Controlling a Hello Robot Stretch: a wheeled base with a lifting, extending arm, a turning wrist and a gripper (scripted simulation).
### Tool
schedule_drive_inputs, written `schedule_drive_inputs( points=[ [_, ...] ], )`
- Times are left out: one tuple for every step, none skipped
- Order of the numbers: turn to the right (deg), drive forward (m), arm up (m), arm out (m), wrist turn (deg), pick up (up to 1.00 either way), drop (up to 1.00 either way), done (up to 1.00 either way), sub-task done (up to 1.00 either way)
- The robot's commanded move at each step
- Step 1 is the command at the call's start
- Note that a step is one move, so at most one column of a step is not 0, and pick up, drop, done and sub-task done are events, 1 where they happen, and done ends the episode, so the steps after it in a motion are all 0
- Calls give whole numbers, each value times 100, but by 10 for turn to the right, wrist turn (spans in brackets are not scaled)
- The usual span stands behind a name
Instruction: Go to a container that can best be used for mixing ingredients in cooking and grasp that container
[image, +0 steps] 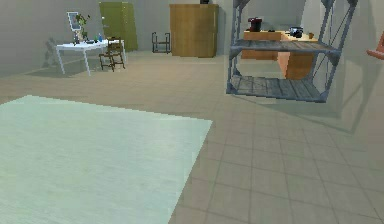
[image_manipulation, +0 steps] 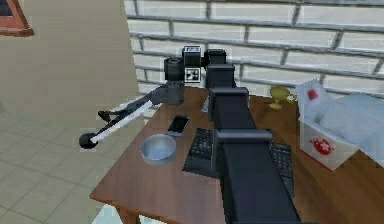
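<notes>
Bowl (image_manipulation: 158, 148) sits on bench (image_manipulation: 125, 182) near its edge, btw jaws' tips and arm (image_manipulation: 240, 150). Tips hang over floor past the bench edge, nothing held; grip state can't tell. You'd shift tips toward arm side view's right.

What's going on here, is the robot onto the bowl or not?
The Stretch stands beside a wooden table set against a white brick wall. Its arm reaches across the tabletop. The gripper juts past the table's edge with only bare floor behind it, so it holds nothing. A grey bowl sits on the table just left of the arm, near a phone, not yet grasped.
</notes>
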Motion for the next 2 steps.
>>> schedule_drive_inputs(
  points=[
    [0, 0, 0, 0, 450, 0, 0, 0, 0],
    [0, 0, 0, 0, 120, 0, 0, 0, 0]
  ],
)
